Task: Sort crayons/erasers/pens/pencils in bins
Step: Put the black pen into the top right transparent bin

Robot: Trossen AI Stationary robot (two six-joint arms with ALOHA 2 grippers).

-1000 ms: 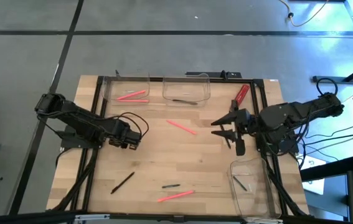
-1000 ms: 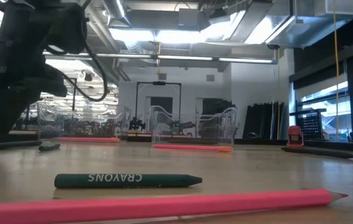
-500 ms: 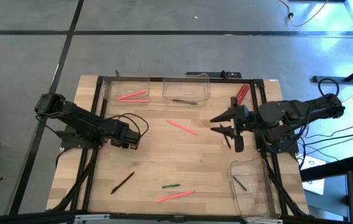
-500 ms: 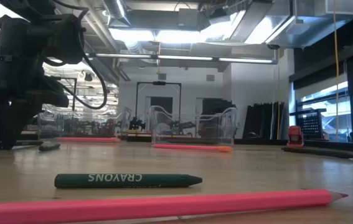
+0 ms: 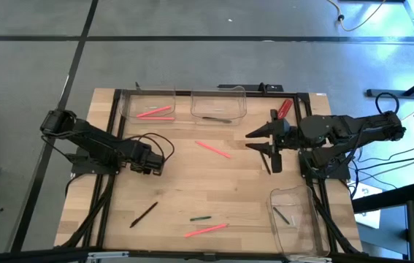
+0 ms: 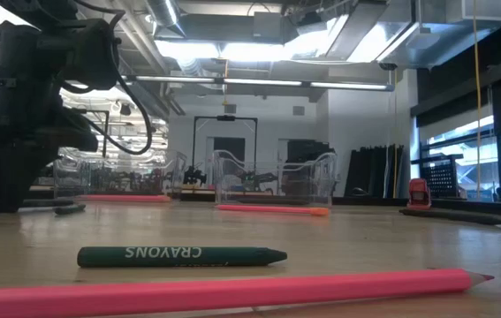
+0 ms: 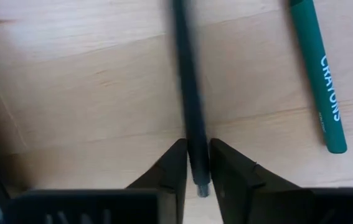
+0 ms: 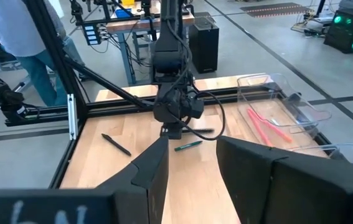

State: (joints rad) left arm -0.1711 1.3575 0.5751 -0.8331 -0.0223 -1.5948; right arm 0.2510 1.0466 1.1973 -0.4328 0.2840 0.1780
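High view: sorting is partly done, with loose sticks left on the pale wooden desk (image 5: 236, 183).
Two clear, round-cornered bins (image 5: 148, 104) at the far edge and one (image 5: 294, 212) near right hold a few items; the left end effector (image 7: 195, 180) pinches a slim black pen (image 7: 187, 93) lying beside a green crayon (image 7: 320, 81), the right end effector (image 5: 263, 143) hangs released.

The left gripper (image 7: 193, 167) is now found lower at the table's left edge than a second ago, its fingers drawn in from a wider spread against a black pen (image 7: 187, 93). The right gripper (image 5: 260, 139) is observed shifted slightly toward the far side of the table, its spread unaltered.
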